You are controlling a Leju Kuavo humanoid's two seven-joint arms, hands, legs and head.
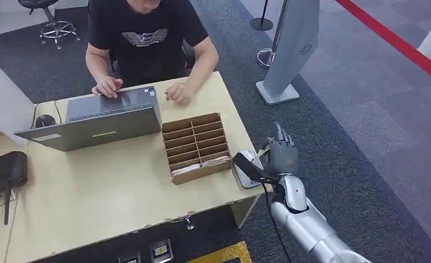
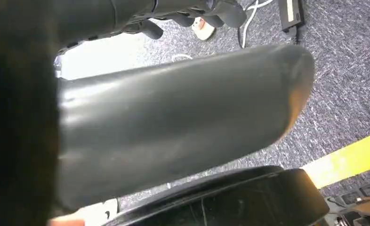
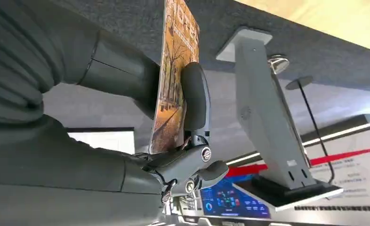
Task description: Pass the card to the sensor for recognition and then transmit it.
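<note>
- Orange and brown print covered the card (image 3: pixel 171 80), which I saw pinched upright between the thick thumb and a darker finger (image 3: pixel 196 96) of the right robot hand (image 3: pixel 140 89); that clamp kept the card's faces free of the palm, which I judged useful for reading.
- From the head view, the right robot hand (image 1: pixel 281 153) hung at the lower right of centre, just off the right edge of the bench (image 1: pixel 109 197), directly beside the small grey-and-white sensor (image 1: pixel 247 167) sitting on that corner. I judged the card was being presented to it for recognition, though I could not tell whether card and sensor touched.
- At the top of the head view a person (image 1: pixel 147 38) sat behind the bench with both hands near the grey laptop (image 1: pixel 101 118), placed, I judged, to receive the card once it was read.
- Between laptop and sensor stood a cardboard divider box (image 1: pixel 197 148), its slots mostly unfilled.
- A grey standing kiosk (image 1: pixel 290 49) rose on the carpet at the upper right, well apart from the bench.
- Of the left robot hand I could not tell the state; its wrist view was taken up by dark, blurred shapes over carpet.
</note>
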